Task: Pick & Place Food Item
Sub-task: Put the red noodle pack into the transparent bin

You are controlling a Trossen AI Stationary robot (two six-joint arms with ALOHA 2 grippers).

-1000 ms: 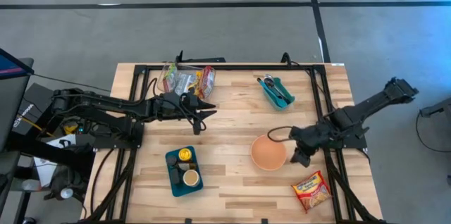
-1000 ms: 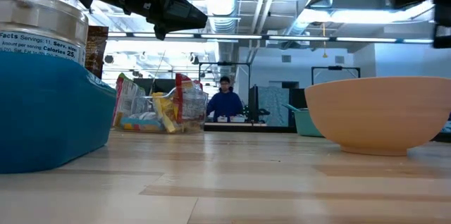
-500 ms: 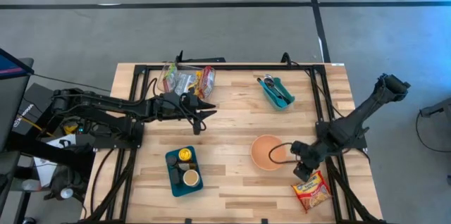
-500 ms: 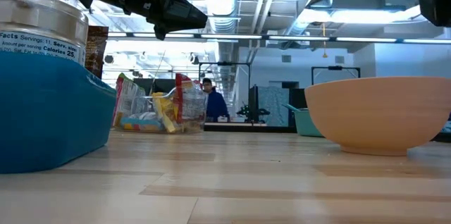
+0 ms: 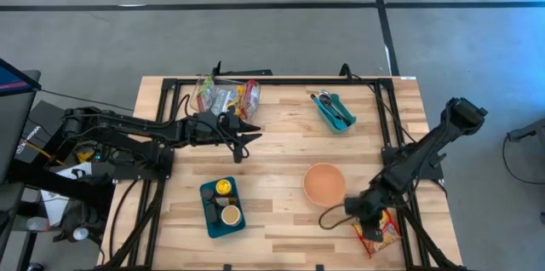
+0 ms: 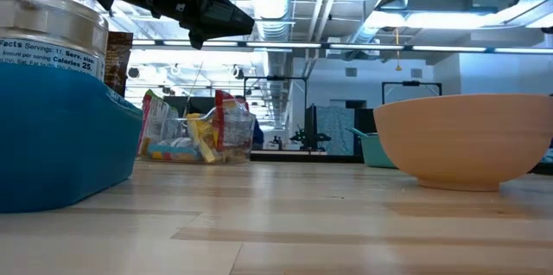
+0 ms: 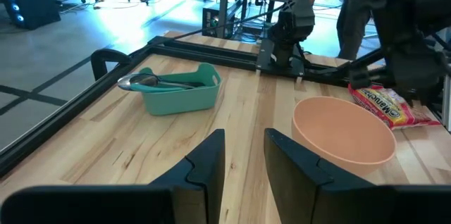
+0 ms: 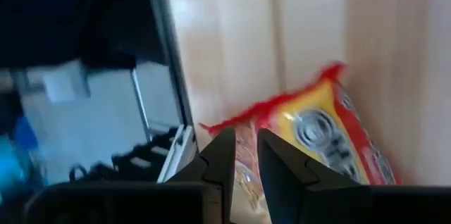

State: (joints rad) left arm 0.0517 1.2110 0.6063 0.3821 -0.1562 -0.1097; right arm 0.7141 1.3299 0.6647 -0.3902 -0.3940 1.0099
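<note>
A red and yellow noodle packet (image 5: pixel 385 230) lies flat on the table near its near right corner; it also shows in the lower middle of the right wrist view (image 8: pixel 317 132). My right gripper (image 5: pixel 363 213) hangs just above the packet's left end, pointing steeply down, its fingers (image 8: pixel 246 134) a narrow gap apart with nothing between them. My left gripper (image 5: pixel 253 130) hovers above the table left of centre, fingers (image 7: pixel 244 136) slightly apart and empty. A peach bowl (image 5: pixel 324 184) stands on the table between the two grippers.
A teal tray with utensils (image 5: pixel 334 109) sits at the far right. A clear bag of snacks (image 5: pixel 226 96) lies at the far edge. A blue tray with cans (image 5: pixel 222 206) stands near the front left. Black frame rails (image 5: pixel 400 194) run beside the packet.
My right gripper has swung from beside the bowl toward the table's near edge and down, tipping more steeply, and now stands over the noodle packet. Its cable loop trails by the bowl. The packet and bowl have stayed in place.
</note>
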